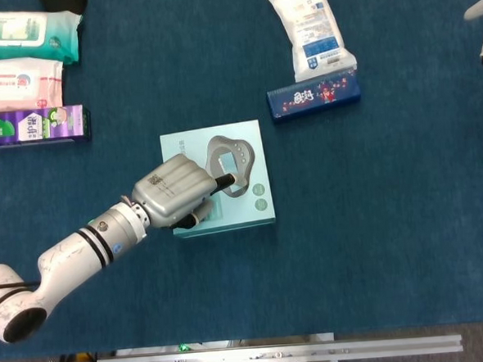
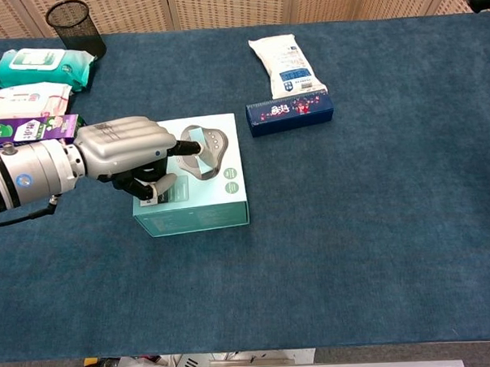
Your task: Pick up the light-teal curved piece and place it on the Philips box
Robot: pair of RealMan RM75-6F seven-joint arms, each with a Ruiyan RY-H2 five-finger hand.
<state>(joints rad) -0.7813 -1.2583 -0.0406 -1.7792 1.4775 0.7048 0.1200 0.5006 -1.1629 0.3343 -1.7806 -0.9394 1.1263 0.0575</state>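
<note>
one step is occupying us: our left hand (image 1: 176, 191), fingers curled, is touching the light-teal curved piece (image 2: 198, 149) lying atop the philips box (image 1: 255, 203), so next we are needing a gentle release.

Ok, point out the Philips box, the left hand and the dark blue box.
Philips box (image 2: 222, 213), chest view, front side face.
left hand (image 1: 176, 191), head view, back of the hand.
dark blue box (image 1: 314, 95), head view, printed top face.

curved piece (image 1: 235, 180): light-teal, atop box | Philips box (image 1: 256, 206): teal, flat, table centre
</note>
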